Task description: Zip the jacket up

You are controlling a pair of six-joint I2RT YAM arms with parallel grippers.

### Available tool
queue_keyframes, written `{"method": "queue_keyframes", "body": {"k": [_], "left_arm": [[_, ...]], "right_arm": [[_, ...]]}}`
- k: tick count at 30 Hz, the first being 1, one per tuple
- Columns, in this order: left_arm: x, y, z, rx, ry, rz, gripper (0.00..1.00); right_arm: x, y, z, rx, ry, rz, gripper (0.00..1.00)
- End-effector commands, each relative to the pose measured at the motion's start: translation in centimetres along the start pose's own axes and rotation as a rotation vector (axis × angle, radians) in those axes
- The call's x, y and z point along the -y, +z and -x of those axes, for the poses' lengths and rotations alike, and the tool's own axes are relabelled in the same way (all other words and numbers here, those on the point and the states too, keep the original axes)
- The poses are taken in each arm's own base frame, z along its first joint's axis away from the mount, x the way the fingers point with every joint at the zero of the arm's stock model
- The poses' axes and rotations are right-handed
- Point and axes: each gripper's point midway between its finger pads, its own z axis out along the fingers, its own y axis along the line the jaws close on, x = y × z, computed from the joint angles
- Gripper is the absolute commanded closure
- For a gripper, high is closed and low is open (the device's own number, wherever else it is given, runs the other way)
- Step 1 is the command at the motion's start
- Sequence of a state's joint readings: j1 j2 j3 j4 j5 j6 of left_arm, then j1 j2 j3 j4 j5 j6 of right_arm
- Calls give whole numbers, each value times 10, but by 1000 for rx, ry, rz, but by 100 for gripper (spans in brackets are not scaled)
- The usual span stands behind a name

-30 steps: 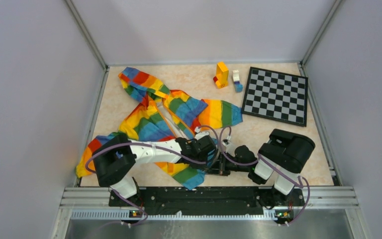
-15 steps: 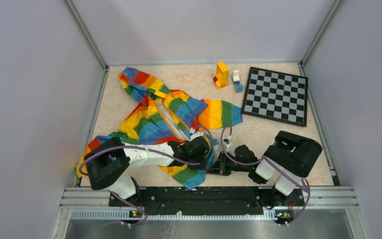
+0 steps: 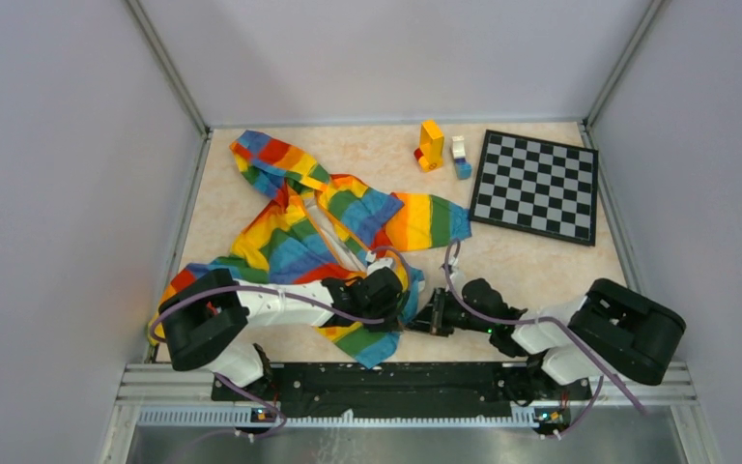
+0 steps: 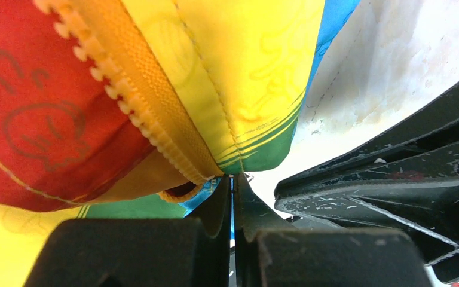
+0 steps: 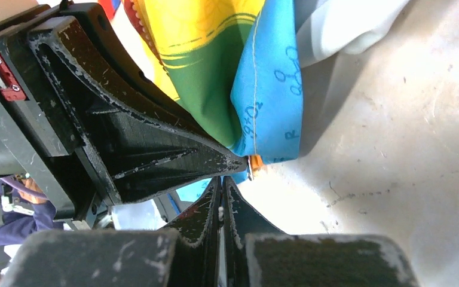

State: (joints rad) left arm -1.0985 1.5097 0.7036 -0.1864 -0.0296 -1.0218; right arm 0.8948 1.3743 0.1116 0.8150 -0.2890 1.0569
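Your left claw (image 4: 233, 182) is clamped shut on the bottom hem of the jacket (image 3: 295, 237), right where the orange zipper (image 4: 143, 113) ends. Your right claw (image 5: 220, 182) is closed too, its tips just beside that blue corner; whether it pinches cloth, you can't tell. The jacket lies spread on the table (image 3: 541, 275), hood far left.

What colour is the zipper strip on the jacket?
Orange, with paler teeth; the zipper strip shows best in the left wrist view.
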Motion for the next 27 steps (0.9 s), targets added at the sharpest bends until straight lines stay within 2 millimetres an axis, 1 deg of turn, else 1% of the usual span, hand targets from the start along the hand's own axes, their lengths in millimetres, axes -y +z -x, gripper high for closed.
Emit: {"method": "queue_keyframes", "body": {"k": [1, 4, 5, 7, 9, 10, 12, 15, 18, 20, 23, 27], "left_arm": [[-40, 5, -24, -75, 19, 118, 100], [-41, 5, -24, -75, 15, 122, 100], [-41, 4, -23, -71, 16, 119, 100], [-37, 2, -20, -61, 20, 108, 100], [-30, -2, -16, -54, 25, 87, 100], [-22, -4, -13, -48, 29, 64, 99], [-8, -10, -7, -37, 39, 18, 95], [4, -20, 2, -12, 49, -19, 81], [7, -29, 5, 2, 47, -39, 70], [12, -37, 3, -7, 40, -81, 64], [13, -48, 2, -2, 22, -104, 58], [9, -58, -7, -22, -11, -123, 54]], "right_arm": [[-2, -4, -5, -34, -20, -13, 100], [-1, -8, -11, -58, -1, -14, 100], [0, -10, -13, -63, 0, -23, 98], [3, -11, -13, -68, -10, -49, 90], [1, -11, -12, -79, -24, -58, 87], [-1, -11, -12, -81, -26, -54, 85], [-2, -10, -11, -86, -23, -56, 80], [-1, -8, -13, -117, -44, -80, 76], [-4, -7, -12, -137, -43, -95, 72], [-6, -7, -11, -152, -34, -109, 70], [-12, -6, -13, -196, -13, -125, 69], [-9, -5, -14, -208, 66, -180, 69]]}}
